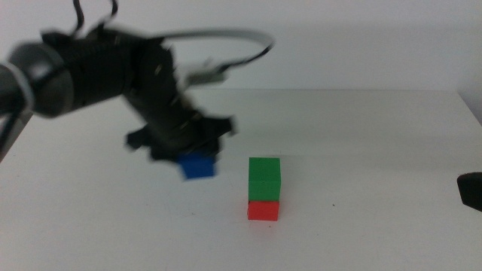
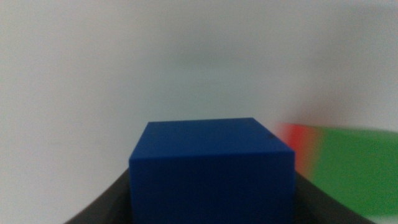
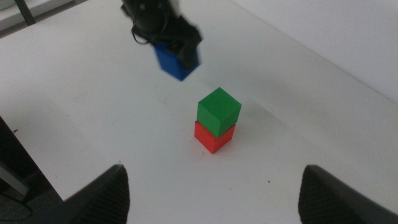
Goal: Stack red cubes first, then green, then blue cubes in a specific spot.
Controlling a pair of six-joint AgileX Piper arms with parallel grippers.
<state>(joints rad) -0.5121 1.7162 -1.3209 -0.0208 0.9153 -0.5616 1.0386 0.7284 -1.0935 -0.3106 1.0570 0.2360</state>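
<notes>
Last step basically: blue cube [image 1: 199,165] is pinched in the left claw [image 1: 188,154], carried above the bench [image 1: 361,150], just beside the green cube [image 1: 264,179] stacked on red cube [image 1: 263,210]. Careful centering overhead is needed next. Right claw [image 3: 211,196] is parked back, spread wide.

No legible text or markings.

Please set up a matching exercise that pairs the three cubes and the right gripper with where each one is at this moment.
Things:
1. red cube
2. green cube
3. blue cube
4. right gripper

Places or states:
A. held in the left gripper, off the table
B. on the table, bottom of the stack
C. waiting open, away from the stack
D. on top of the red cube

Pairs: 1-B, 2-D, 3-A, 4-C
</notes>
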